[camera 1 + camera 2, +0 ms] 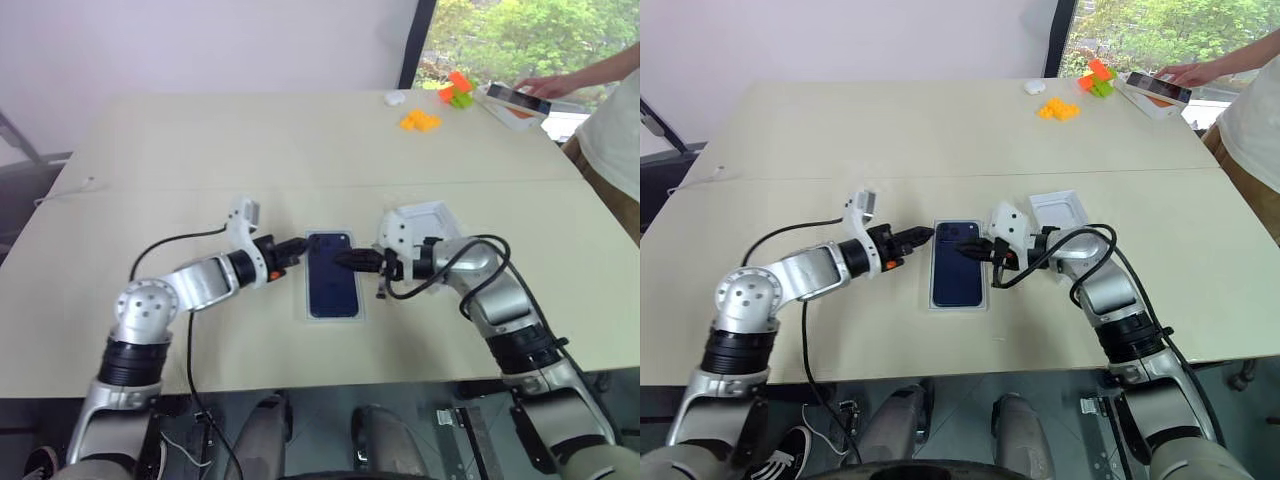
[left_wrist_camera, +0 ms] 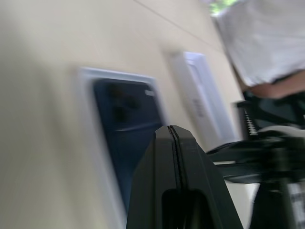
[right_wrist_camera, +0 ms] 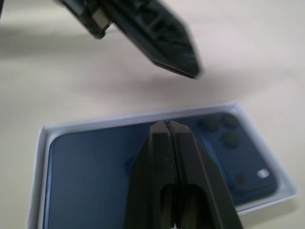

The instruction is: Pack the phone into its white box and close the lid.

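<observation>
Two grippers meet over your phone [image 1: 958,263], which lies camera-side up in the white box [image 1: 923,290] at the middle of the table [image 1: 940,130]. Your left gripper [image 1: 928,233] hovers at its left edge, your right gripper [image 1: 964,247] over its top; each has its jaws pressed together, pinching nothing. A white lid [image 1: 1060,208] sits just right of the box

Head pair: high above the desk [image 1: 300,130], looking forward and down, far.
Left wrist: low, close, along its shut tool [image 2: 174,131].
Right wrist: close, above.
Shared: the phone [image 1: 958,262], frame centre.
</observation>
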